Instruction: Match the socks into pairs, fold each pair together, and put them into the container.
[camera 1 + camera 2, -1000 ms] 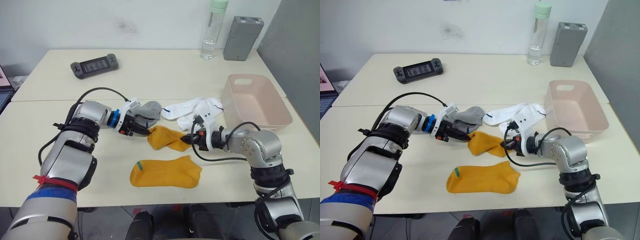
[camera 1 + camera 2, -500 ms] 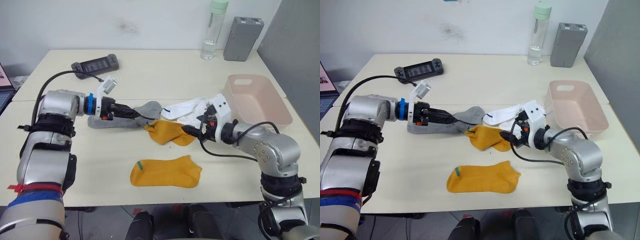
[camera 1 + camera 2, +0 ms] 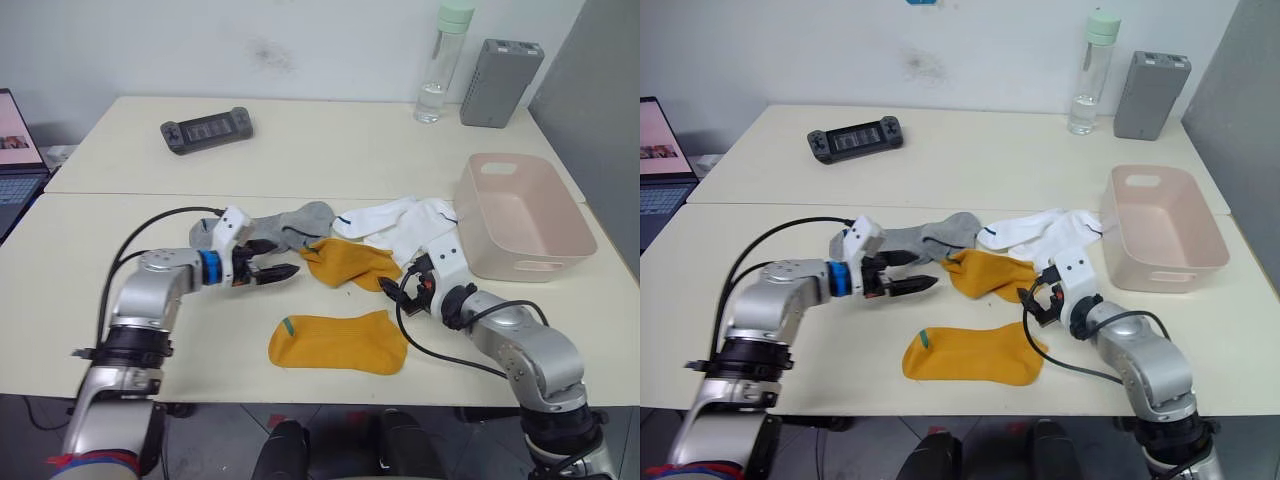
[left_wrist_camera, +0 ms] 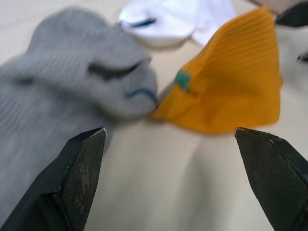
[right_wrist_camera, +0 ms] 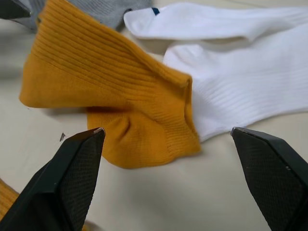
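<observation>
I have both grippers low over the table [image 3: 100, 290], facing each other across the crumpled orange sock [image 3: 350, 262]. That sock sits between them: it lies just off the tips of my left gripper [image 3: 283, 271], towards the robot's right, and just off the tips of my right gripper [image 3: 392, 284], towards the robot's left. The right tips look nearer to it than the left, though neither is touching it, as far as I can tell.

Both sets of fingers are spread wide and hold nothing; each wrist view has the sock framed in the gap between the two black fingers.

The sock's long axis runs roughly across the table, from one gripper towards the other, with one end folded over on itself. Its mate, the flat orange sock [image 3: 338, 342], lies nearer the robot, long axis also left to right, a short way apart from the crumpled one.

The grey socks [image 3: 290, 226] lie just behind the left gripper, touching the crumpled sock's far corner. The white socks [image 3: 405, 222] sit behind the right gripper. The bin [image 3: 526, 214] stands at the robot's right, empty.

I judge the right arm better placed to take the crumpled sock and bring it down onto its mate.
</observation>
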